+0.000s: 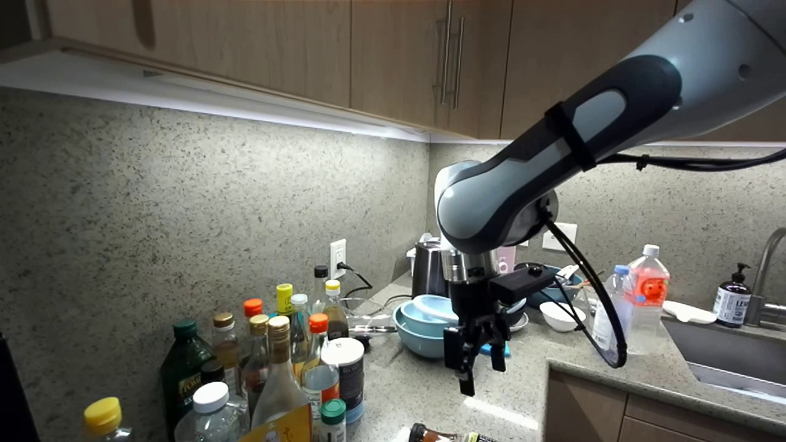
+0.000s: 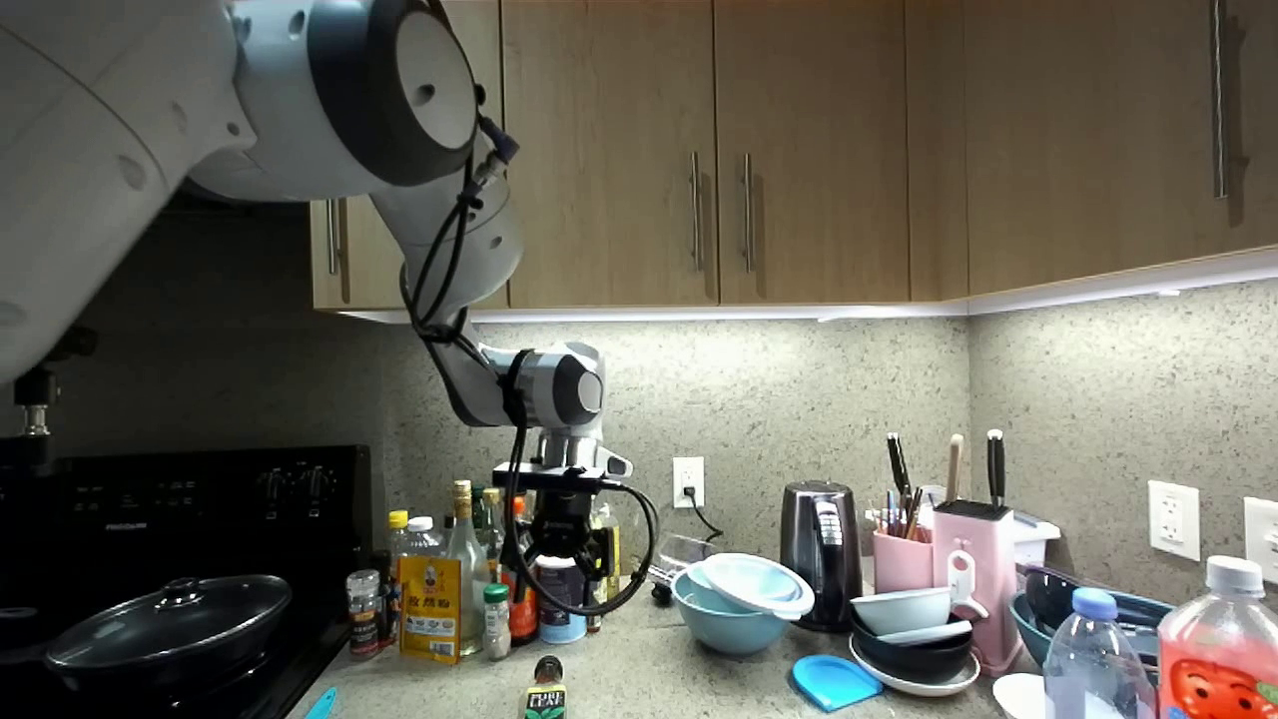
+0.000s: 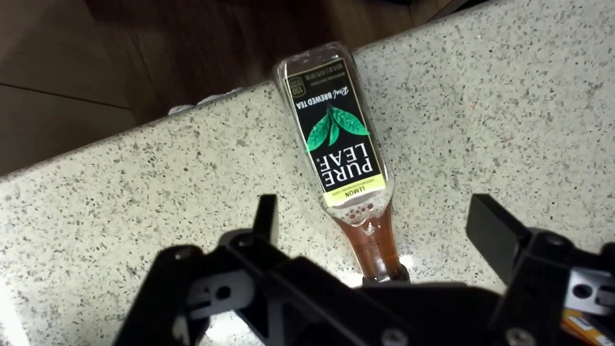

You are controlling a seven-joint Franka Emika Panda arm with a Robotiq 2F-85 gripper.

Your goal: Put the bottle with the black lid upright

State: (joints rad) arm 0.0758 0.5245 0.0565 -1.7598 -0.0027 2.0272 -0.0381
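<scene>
In an exterior view, a lidded pan (image 2: 172, 631) sits on the stove (image 2: 205, 477), far left of the bowl (image 2: 727, 633). Nearer the bowl, also left of it, stand a yellow box (image 2: 429, 609), a gold-capped bottle (image 2: 466, 554) and a green-capped jar (image 2: 496, 624). The tea bottle (image 2: 545, 702), with a black lid (image 2: 547, 667), lies on its side on the table (image 2: 639, 689), to the front left of the bowl; both exterior views cut off its lower part. The wrist view shows its label (image 3: 343, 129) facing up and its base at the table's edge. The end effector (image 3: 379, 226) hangs above the table, left of the bowl and apart from the tea bottle, its two fingers (image 3: 267, 221) spread wide. A paler dish (image 2: 754, 582) rests tilted in the bowl. Just behind the bowl, to the right, stands the kettle (image 2: 814, 559); to the bowl's front right lies a flat blue piece (image 2: 837, 683). Further right of the bowl come small bowls (image 2: 911, 656) stacked on a plate (image 2: 941, 687), a pink knife block (image 2: 990, 589), and last a blue-capped bottle (image 2: 1093, 664) and a red-labelled bottle (image 2: 1223, 664).
</scene>
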